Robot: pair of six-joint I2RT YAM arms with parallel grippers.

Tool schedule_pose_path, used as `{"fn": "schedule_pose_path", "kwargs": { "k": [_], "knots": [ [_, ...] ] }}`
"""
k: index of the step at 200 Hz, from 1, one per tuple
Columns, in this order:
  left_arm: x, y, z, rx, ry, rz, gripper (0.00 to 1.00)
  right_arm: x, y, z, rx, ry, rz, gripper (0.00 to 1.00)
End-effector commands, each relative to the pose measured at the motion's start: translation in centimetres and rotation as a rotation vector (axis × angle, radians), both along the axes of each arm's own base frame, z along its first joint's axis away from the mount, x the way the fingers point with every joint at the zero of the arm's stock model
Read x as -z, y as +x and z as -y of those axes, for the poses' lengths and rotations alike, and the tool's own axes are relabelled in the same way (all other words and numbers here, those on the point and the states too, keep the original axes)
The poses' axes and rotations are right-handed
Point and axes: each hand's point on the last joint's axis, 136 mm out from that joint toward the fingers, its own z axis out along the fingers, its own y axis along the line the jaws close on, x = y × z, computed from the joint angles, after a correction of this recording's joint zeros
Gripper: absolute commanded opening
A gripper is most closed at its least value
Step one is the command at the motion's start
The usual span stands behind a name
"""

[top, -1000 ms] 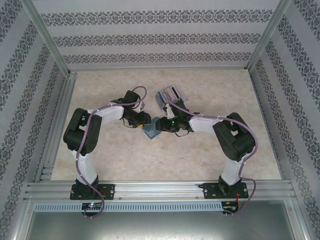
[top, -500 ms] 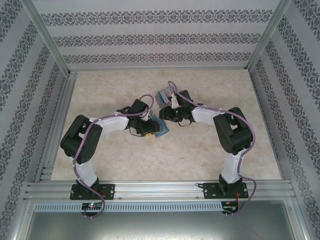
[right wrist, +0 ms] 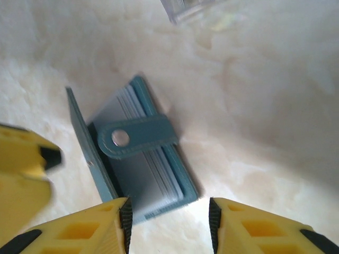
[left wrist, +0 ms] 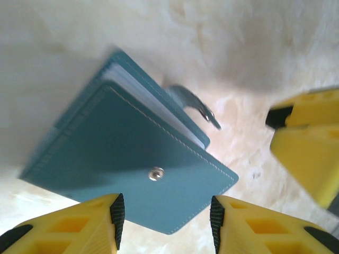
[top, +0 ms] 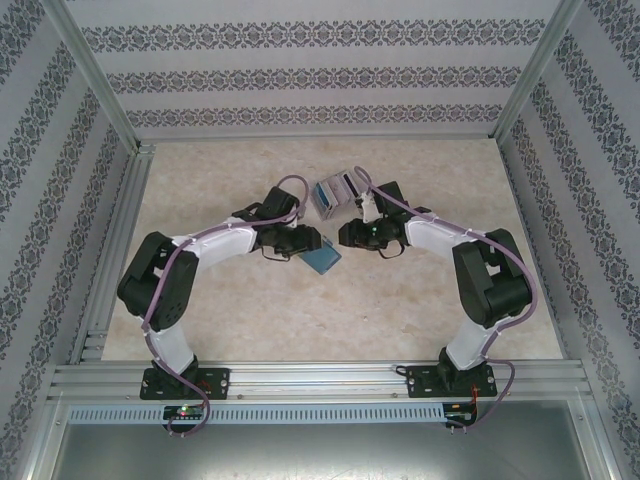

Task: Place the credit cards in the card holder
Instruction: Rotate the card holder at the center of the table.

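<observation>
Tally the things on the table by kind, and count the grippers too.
Card holder: 1
Card pile: 1 (single cards too small to count)
Grippers: 2 (left gripper, right gripper)
Total: 4

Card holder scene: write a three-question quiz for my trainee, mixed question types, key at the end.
1. True or false: the card holder has its strap snapped onto the stud.
2. Where do the credit cards lie? A) on the table, beyond the holder; B) stacked on top of the holder; C) at the table's near edge.
3. How do the jaws of the left gripper and the right gripper stand?
Key: 1 false, the strap hangs loose. 2 A. 3 open, holding nothing.
</observation>
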Motion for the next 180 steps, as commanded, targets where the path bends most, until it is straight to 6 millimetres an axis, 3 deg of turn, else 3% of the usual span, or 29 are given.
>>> {"fn": "schedule_pose_path", "kwargs": {
  "k": [1, 86, 111, 180],
  "knots": [
    [-1.3, 1.2, -2.2, -0.058, 0.037, 0.073, 0.49, 0.0, -1.6, 1.4, -0.072, -0.106, 0.002, 0.45],
    [-2.1, 3.5, -3.5, -0.146, -0.068, 0.137, 0.53, -2.8, 0.0, 1.5, -0.190, -0.240, 0.091, 0.46],
    [-1.5, 3.5, -3.4, -0.151, -0.078, 0.123, 0.53, -3.1, 0.6, 0.1, -0.218, -0.234, 0.106, 0.46],
    [-0.3, 3.0, -3.6, -0.166, -0.081, 0.091, 0.52, -1.5, 1.6, -3.9, -0.298, -0.250, 0.068, 0.46]
  ]
}}
